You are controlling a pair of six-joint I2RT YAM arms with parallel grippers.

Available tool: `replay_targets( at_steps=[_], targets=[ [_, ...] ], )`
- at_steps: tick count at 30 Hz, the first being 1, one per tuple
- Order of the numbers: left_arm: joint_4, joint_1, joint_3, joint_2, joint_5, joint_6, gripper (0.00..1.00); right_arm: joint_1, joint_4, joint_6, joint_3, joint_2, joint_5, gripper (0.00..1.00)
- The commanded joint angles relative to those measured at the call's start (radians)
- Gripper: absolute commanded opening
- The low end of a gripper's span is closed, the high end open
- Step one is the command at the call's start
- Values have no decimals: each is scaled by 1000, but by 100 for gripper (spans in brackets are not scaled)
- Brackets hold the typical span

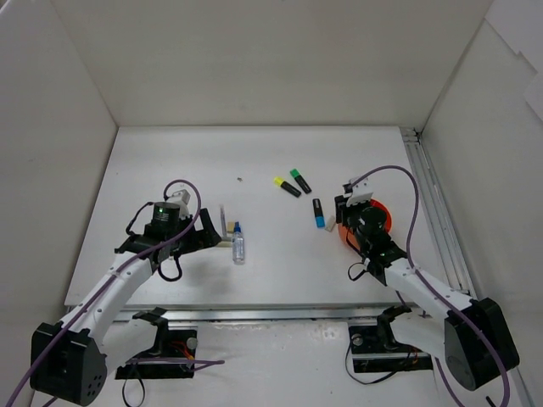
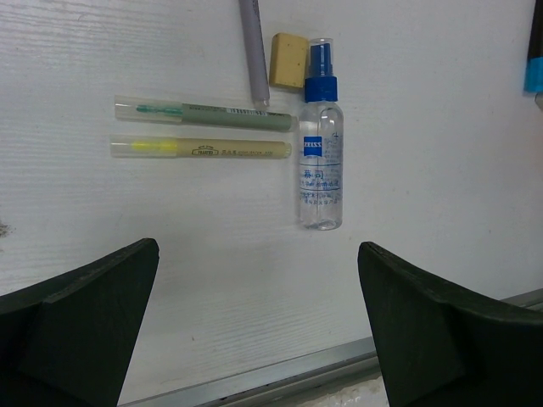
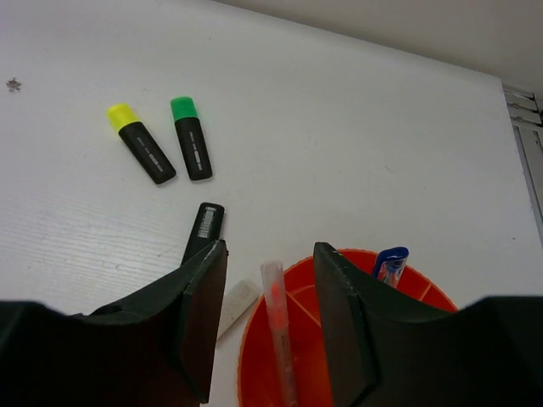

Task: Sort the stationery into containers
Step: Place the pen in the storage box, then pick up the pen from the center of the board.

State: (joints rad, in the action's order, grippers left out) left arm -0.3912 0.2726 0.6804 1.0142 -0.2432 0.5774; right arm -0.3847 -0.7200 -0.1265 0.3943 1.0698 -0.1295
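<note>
The flat white table top (image 1: 254, 157) is enclosed at the rear and on both sides by plain white upright wall panels (image 1: 271, 59). A silver aluminium rail (image 1: 433, 203) runs along the right edge of the table top, and a narrow grey metal edge strip (image 1: 254, 314) borders its near edge. A small dark speck (image 1: 242, 179) lies on the table top towards the rear, apart from everything else.

Lab test cell, white partition walls (image 1: 254, 59)
</note>
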Motion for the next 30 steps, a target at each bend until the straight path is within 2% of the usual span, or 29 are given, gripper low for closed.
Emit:
replay_targets(
  at_steps=[1, 3, 4, 6, 8, 9, 12, 18, 21, 25, 28, 30],
  targets=[
    [38, -7, 54, -2, -1, -1, 100, 1, -64, -8, 15, -70, 30, 43],
    [37, -7, 57, 3, 8, 16, 100, -23, -33, -21, 31, -103, 31, 47],
    [29, -7, 57, 6, 16, 22, 100, -29, 3, -28, 38, -113, 28, 53],
    [15, -7, 62, 14, 33, 62, 100, -57, 46, -53, 67, -134, 28, 60],
    [-15, -7, 64, 20, 76, 107, 100, -66, 109, -56, 101, -151, 57, 74],
    [-30, -7, 64, 24, 100, 168, 100, -83, 141, -56, 112, -153, 63, 98],
    [-83, -27, 59, 49, 171, 298, 100, -117, 172, -45, 135, -159, 73, 98],
    [-89, -64, 64, 147, 197, 468, 100, -180, 237, -22, 173, -160, 42, 98],
    [-101, -64, 70, 193, 205, 536, 96, -200, 257, -7, 178, -154, -11, 98],
    [-144, -64, 82, 233, 238, 652, 87, -207, 275, 14, 187, -154, -87, 98],
    [-219, -64, 123, 277, 329, 705, 78, -210, 289, 33, 190, -160, -133, 98],
    [-271, -53, 165, 303, 370, 754, 78, -210, 292, 42, 187, -168, -157, 98]
  ],
)
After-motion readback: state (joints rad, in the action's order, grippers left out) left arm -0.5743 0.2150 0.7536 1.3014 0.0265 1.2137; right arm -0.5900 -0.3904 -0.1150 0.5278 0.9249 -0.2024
